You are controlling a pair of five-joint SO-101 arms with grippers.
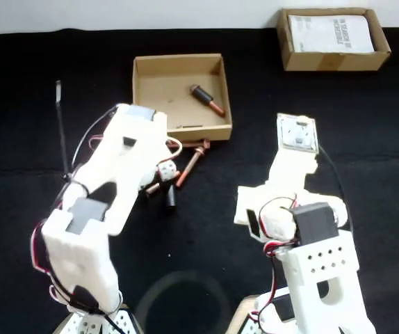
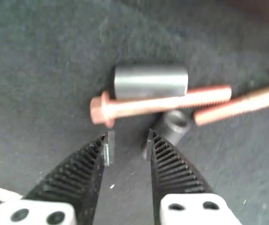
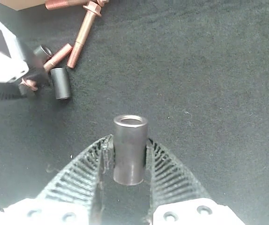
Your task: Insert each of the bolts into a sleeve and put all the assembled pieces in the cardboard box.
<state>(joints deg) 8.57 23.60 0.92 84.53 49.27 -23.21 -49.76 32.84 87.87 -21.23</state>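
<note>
In the left wrist view my left gripper is open, just short of a copper bolt that lies alongside a dark grey sleeve. A second sleeve sits beside one finger, with another bolt past it. My right gripper is shut on an upright grey sleeve, held over bare black cloth. From above, the cardboard box holds one assembled piece. Loose bolts and a sleeve lie just in front of the box, at the left arm's tip.
A second cardboard box with a printed sheet stands at the back right. A thin dark rod stands at the left. Black cloth covers the table between the two arms. The left gripper appears in the right wrist view beside the bolts.
</note>
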